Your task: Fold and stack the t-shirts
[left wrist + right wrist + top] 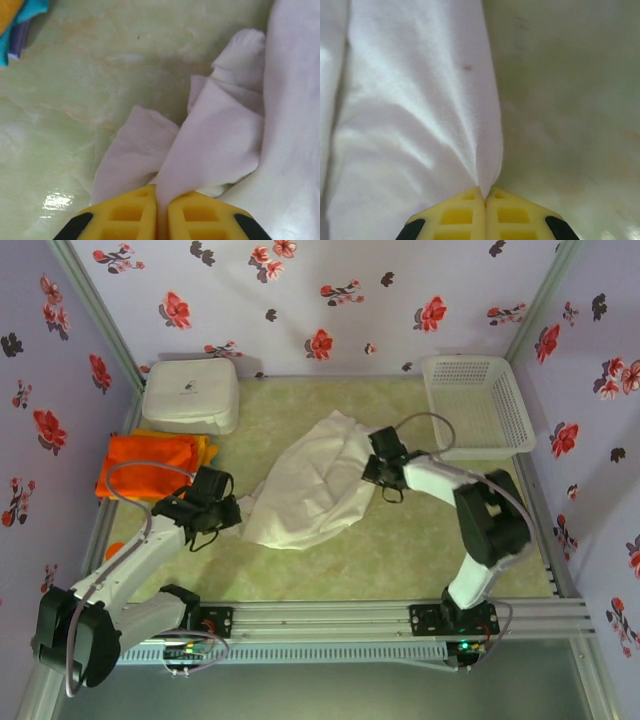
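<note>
Yellow left fingers [125, 217] are seen pressed together on a fold of the off-white t-shirt [220, 140]. The cloth rises from between the pads and spreads away to the right over the pale green worktop [75, 100]. The right fingers [455, 217] are likewise clamped on an edge of the off-white t-shirt [410, 110], which fans out ahead and to their left. From above, the off-white t-shirt [315, 480] is seen crumpled mid-worktop, gripped at its lower-left corner and its right edge. An orange t-shirt [150, 465] is folded at the left, well apart, with a yellow t-shirt [207, 445] showing at its far edge, near a white box [192, 395]. A white mesh basket [478, 405] is set in the far right corner.
</note>
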You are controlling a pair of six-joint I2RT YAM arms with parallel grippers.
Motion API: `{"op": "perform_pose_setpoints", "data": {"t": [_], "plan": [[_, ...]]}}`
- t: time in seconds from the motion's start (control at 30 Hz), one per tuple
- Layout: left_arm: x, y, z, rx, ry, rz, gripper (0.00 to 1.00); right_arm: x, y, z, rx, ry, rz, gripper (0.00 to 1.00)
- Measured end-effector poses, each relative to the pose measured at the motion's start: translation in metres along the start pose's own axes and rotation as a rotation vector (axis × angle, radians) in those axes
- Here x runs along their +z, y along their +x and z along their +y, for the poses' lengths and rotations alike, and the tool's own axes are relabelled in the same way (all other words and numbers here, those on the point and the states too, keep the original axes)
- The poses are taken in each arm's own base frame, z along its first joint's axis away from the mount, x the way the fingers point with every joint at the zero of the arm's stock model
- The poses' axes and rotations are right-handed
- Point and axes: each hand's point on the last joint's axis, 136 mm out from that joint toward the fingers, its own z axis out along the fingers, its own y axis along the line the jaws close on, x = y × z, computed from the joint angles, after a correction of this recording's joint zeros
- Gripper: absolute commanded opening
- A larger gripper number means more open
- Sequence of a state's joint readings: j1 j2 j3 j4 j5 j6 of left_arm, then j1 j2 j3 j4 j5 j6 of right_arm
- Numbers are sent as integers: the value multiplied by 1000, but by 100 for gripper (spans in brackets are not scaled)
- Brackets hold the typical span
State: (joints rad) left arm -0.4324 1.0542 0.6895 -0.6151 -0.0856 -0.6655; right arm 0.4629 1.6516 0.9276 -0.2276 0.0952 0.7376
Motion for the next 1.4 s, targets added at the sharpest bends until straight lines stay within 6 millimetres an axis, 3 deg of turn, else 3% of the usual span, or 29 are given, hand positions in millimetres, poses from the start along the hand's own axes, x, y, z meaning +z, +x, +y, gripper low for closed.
{"op": "perform_pose_setpoints", "data": {"t": [0.17, 0.3, 0.4, 0.5, 0.57, 0.63, 0.77, 0.87, 1.07, 1.23, 1.4], "plan": [[-1, -18, -5, 9, -6, -11, 13, -30, 51, -33, 83, -12, 1, 0], [3, -29, -7, 24, -19, -7, 13, -60, 94, -42, 82, -46, -6, 1], [8, -39, -4, 28, -40, 0, 14, -88, 110, -51, 94, -89, -51, 11], [12, -47, -3, 38, -52, 5, 16, -115, 98, -65, 148, -141, -171, 33], [13, -51, -5, 49, -54, 5, 20, -134, 82, -71, 175, -183, -272, 58], [14, -55, -7, 60, -52, 5, 27, -147, 68, -74, 180, -201, -350, 69], [12, -57, -11, 80, -38, 7, 49, -156, 44, -77, 125, -129, -409, 79], [10, -55, -10, 87, -38, 16, 60, -153, 21, -68, 83, -71, -399, 82], [-2, -48, -7, 79, -21, 4, 67, -120, -35, -33, -9, 2, -280, 83], [-11, -30, 1, 60, -13, 18, 69, -78, -66, -1, -95, 11, -187, 78], [-23, -10, 12, 24, -1, 20, 69, -28, -78, 2, -108, 47, -90, 73]]}}
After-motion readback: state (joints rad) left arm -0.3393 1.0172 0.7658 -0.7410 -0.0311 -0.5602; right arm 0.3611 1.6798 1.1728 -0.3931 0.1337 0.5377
